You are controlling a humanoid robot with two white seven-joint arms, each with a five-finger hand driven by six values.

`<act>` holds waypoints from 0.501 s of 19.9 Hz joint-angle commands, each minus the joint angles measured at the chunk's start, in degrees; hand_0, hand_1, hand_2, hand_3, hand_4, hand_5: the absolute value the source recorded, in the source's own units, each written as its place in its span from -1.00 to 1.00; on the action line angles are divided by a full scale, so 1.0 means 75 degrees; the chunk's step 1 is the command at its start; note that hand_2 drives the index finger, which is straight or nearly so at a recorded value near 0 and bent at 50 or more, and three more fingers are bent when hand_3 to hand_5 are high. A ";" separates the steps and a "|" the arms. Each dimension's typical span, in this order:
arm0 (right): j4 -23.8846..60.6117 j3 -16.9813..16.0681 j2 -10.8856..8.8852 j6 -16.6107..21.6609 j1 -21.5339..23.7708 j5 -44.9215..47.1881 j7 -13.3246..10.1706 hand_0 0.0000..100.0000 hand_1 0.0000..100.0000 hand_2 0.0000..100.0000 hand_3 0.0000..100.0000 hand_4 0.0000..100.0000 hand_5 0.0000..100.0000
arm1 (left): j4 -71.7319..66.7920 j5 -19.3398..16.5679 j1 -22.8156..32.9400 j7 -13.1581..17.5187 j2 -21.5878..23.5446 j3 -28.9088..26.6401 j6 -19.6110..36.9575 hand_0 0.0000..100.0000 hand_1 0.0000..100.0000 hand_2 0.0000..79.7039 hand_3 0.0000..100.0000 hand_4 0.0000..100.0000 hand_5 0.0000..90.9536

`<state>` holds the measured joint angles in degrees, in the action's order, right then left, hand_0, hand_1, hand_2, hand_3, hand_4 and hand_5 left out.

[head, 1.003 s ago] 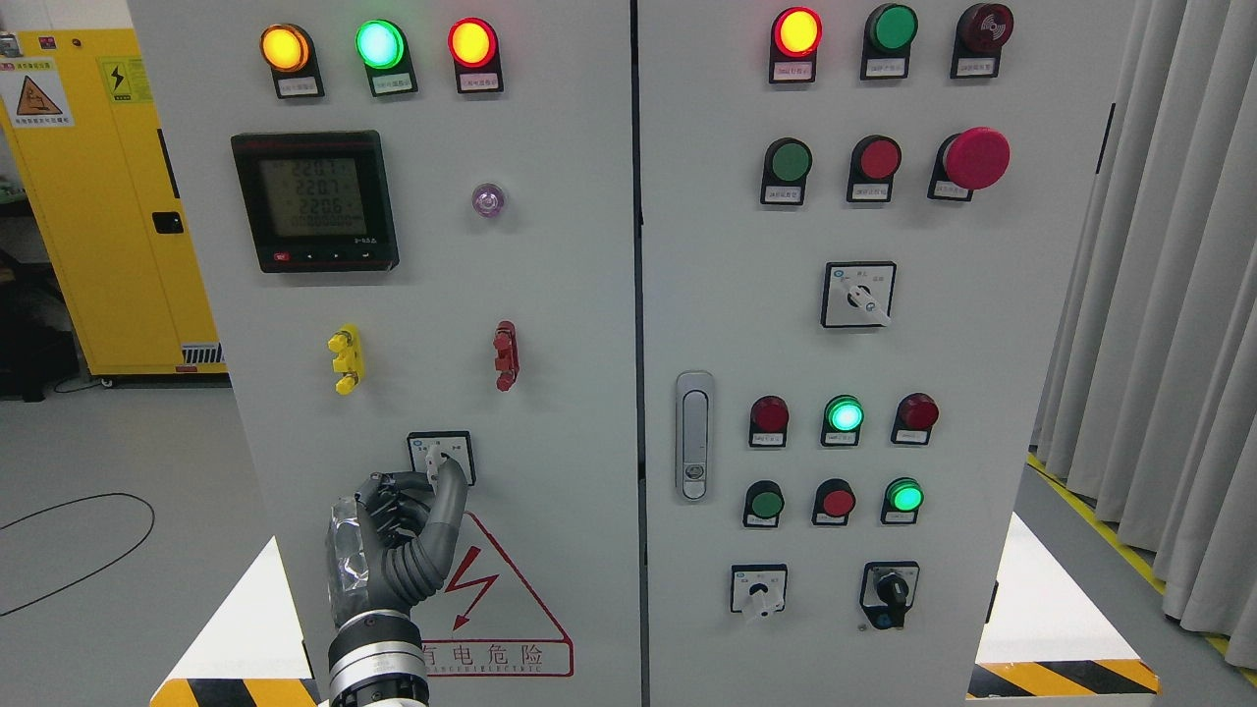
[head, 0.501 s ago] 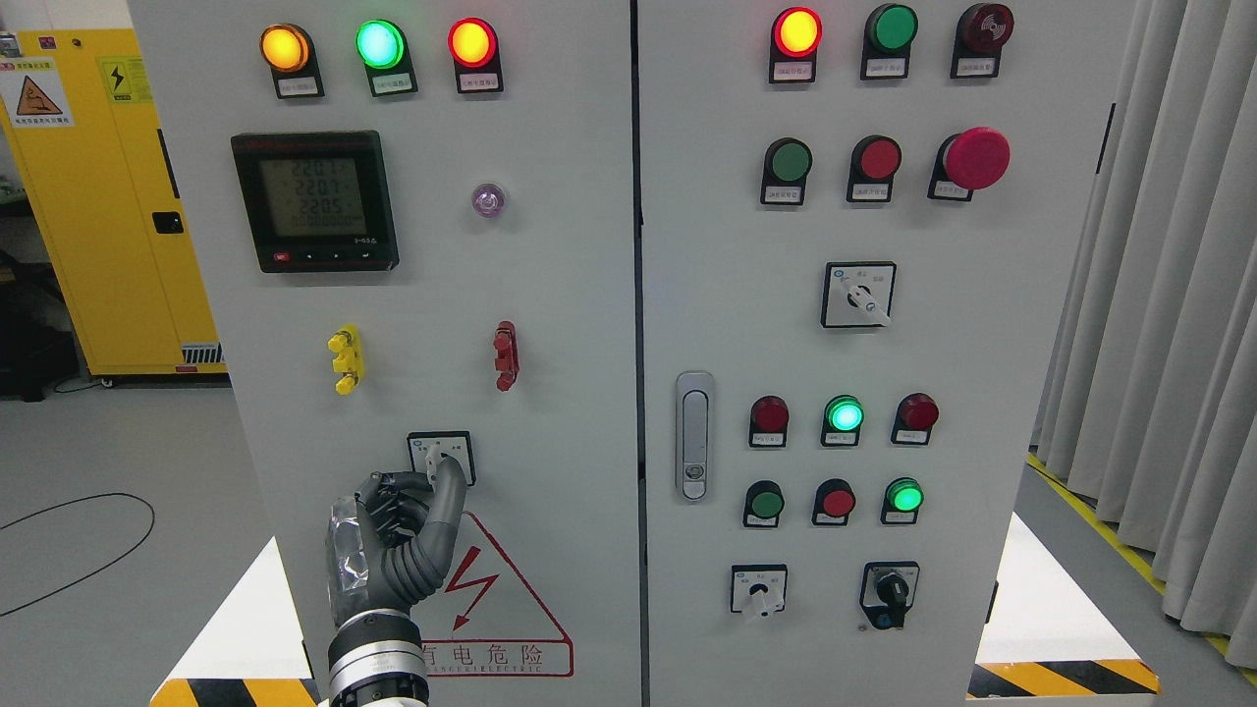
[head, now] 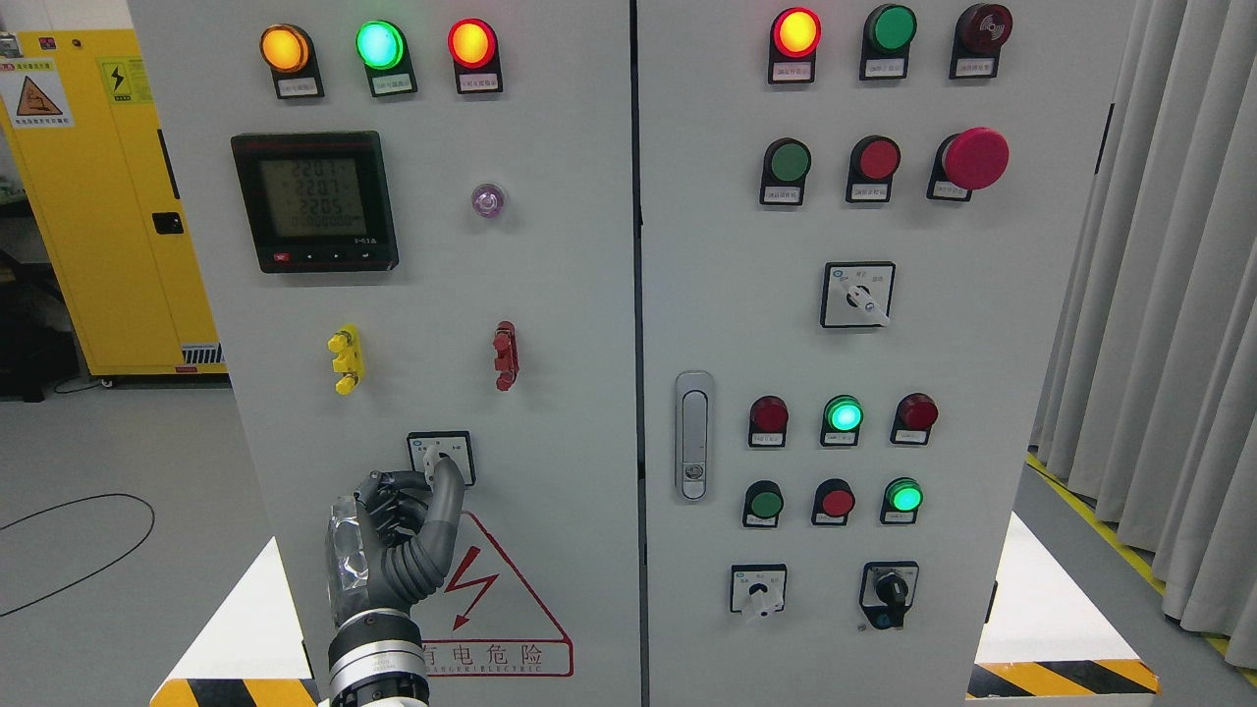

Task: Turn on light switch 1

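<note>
Switch: you'll find the rotary selector (head: 441, 457) low on the left cabinet door (head: 570, 324), just above the red hazard triangle (head: 491, 609).
Left hand (head: 398, 535): fingers pinched on the selector's white knob from below, thumb (head: 447, 501) upright along its right side, probably so a wrist roll can twist it.
Right hand: out of sight.
Caution: the knob is small, so you should expect slip.

Bare panel (head: 550, 324) is left free right of the left hand (head: 398, 535), at lower centre. Above it, passage is narrowed by the yellow terminal (head: 346, 359) and red terminal (head: 506, 355); rightward, the door handle (head: 694, 435) protrudes.
</note>
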<state>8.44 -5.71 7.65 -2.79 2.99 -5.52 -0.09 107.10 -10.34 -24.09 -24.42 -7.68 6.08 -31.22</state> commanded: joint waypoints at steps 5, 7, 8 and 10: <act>0.0000 0.0000 0.0000 -0.0003 0.0000 -0.0003 0.0001 -1.00 0.00 -0.92 -1.00 -1.00 -1.00 | -0.0018 0.0019 0.0012 -0.0014 0.0004 0.0010 0.0038 0.20 0.11 0.45 0.82 0.74 0.68; 0.0012 0.0000 0.0000 -0.0003 0.0000 -0.0003 0.0001 -1.00 0.00 -0.92 -1.00 -1.00 -1.00 | -0.0018 0.0019 0.0001 -0.0014 0.0004 0.0010 0.0038 0.21 0.11 0.45 0.82 0.75 0.68; 0.0000 0.0000 0.0000 -0.0003 0.0000 -0.0003 0.0001 -1.00 0.00 -0.92 -1.00 -1.00 -1.00 | -0.0018 0.0019 0.0001 -0.0014 0.0004 0.0010 0.0038 0.21 0.11 0.45 0.83 0.75 0.68; 0.0000 0.0000 0.0000 -0.0003 0.0000 0.0009 0.0001 -1.00 0.00 -0.92 -1.00 -1.00 -1.00 | -0.0018 0.0030 0.0001 -0.0014 0.0004 0.0022 0.0038 0.21 0.10 0.46 0.83 0.75 0.68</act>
<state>8.44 -5.71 7.65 -2.79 2.99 -5.52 -0.10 107.03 -10.21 -24.08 -24.49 -7.66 6.12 -30.96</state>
